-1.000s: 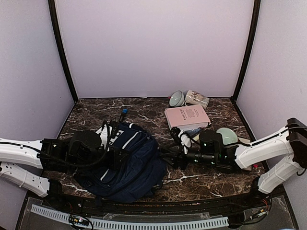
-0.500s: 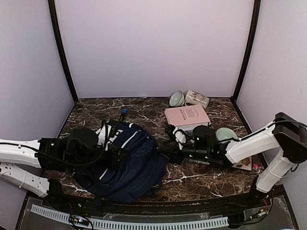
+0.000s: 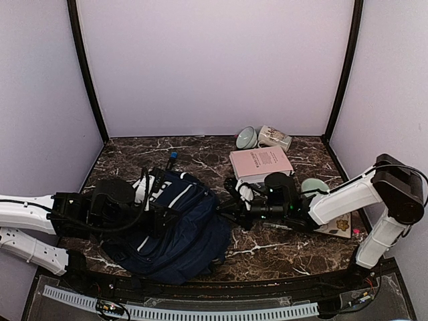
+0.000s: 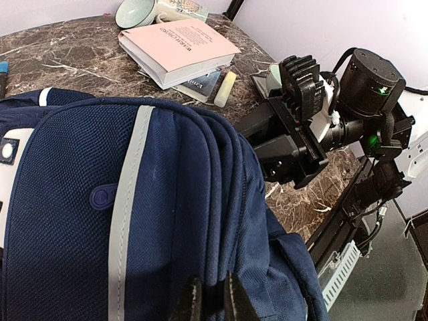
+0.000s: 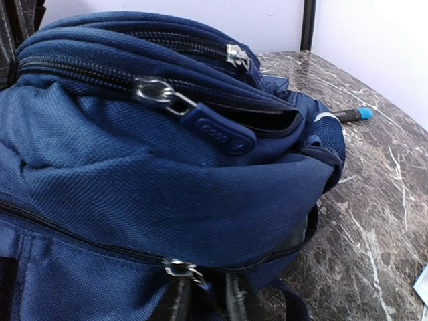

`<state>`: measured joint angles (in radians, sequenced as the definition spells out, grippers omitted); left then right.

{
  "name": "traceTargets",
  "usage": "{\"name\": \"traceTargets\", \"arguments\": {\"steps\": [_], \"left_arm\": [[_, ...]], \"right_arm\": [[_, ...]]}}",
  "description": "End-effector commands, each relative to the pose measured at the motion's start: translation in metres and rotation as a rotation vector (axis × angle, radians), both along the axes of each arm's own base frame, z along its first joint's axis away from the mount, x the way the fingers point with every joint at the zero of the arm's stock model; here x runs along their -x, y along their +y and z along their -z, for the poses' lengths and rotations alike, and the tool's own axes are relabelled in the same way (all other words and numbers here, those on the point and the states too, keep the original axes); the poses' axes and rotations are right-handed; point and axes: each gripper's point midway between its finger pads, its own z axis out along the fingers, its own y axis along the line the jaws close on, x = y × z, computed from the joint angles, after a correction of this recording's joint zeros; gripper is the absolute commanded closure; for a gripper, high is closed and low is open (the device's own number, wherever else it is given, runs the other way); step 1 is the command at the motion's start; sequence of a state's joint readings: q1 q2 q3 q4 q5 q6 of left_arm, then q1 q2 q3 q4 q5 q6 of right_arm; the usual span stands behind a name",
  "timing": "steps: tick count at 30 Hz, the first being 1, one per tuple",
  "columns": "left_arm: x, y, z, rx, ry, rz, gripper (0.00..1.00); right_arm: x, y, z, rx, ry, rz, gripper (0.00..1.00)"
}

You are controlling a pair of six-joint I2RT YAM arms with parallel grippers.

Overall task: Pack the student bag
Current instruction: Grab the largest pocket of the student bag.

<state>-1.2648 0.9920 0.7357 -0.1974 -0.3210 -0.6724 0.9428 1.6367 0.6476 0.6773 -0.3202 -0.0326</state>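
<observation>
The student bag [image 3: 177, 224] is a large navy backpack with pale stripe trim, lying at the front left of the marble table. My left gripper [image 4: 212, 297] is shut, pinching a fold of the bag's fabric [image 4: 134, 200] on its side; in the top view it [image 3: 162, 217] lies across the bag. My right gripper [image 3: 224, 212] reaches in from the right to the bag's edge. In the right wrist view its jaws [image 5: 206, 297] stand narrow at the lower zip, closing on the pull just below the metal slider [image 5: 180, 269]. The zip beside it gapes slightly.
A pink book [image 3: 261, 162] lies behind the right arm, with a teal bowl [image 3: 246, 138] and a tipped mug [image 3: 274, 137] at the back wall. Another pale bowl [image 3: 314, 187] sits by the right forearm. A blue-tipped pen [image 3: 172, 158] lies behind the bag.
The right arm has moved left up to the bag's edge and its jaws have narrowed around the zip pull. The left arm and its hold on the bag are unchanged.
</observation>
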Motion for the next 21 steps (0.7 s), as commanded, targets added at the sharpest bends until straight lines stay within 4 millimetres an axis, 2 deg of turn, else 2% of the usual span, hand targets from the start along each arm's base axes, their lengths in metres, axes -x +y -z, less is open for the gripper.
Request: {"name": "traceTargets", "arguments": {"steps": [1,6,10,13,21], "left_arm": [[-0.001,-0.004,-0.034,0.117,-0.050,0.015,1.00],[-0.001,-0.002,-0.032,0.113,-0.051,0.007,1.00],[-0.004,0.001,-0.028,0.109,-0.050,-0.020,1.00],[-0.008,0.003,-0.021,0.099,-0.058,-0.044,1.00],[-0.025,0.001,-0.003,-0.019,-0.101,-0.111,1.00]], "right_arm": [[-0.002,0.008,-0.009,-0.020,-0.020,-0.053,0.90],[0.008,0.008,-0.011,-0.036,-0.002,-0.108,1.00],[0.017,0.002,-0.017,-0.044,0.016,-0.130,1.00],[0.022,-0.005,-0.029,-0.066,0.021,-0.122,1.00],[0.024,-0.012,-0.032,-0.047,0.081,-0.058,1.00]]}}
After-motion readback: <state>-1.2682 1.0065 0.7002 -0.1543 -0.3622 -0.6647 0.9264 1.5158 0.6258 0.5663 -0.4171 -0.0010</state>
